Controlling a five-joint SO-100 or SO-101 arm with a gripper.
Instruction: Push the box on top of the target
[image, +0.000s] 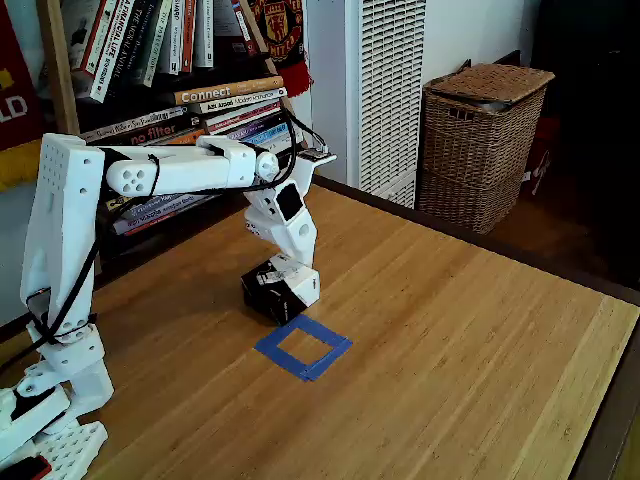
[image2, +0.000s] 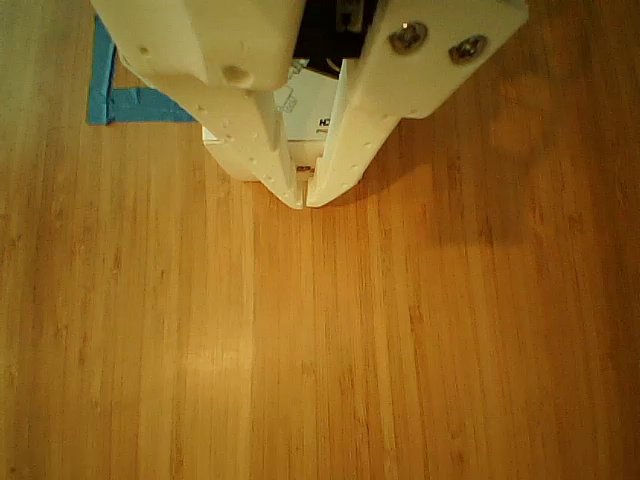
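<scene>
- In the other view the gripper (image2: 304, 195) is nearest the camera: its two fingers are pressed together at the tips and hold nothing.
- The tips rest low at the table (image2: 400, 350), with the box (image2: 315, 105) just behind them, touching or almost touching; its white face shows between the fingers.
- In the fixed view the box (image: 272, 297) sits on the wood just beside the target (image: 303, 347), at about 11 o'clock from it. Its near corner is at the tape edge but not inside.
- From the gripper (image: 300, 290) the target lies at about 5 o'clock, so the box is between tool and target.
- I judge the push must go along this line, toward 5 o'clock in the fixed view.
- Outward, books (image: 215, 105) and a wicker basket (image: 480, 140) stand behind the table.
</scene>
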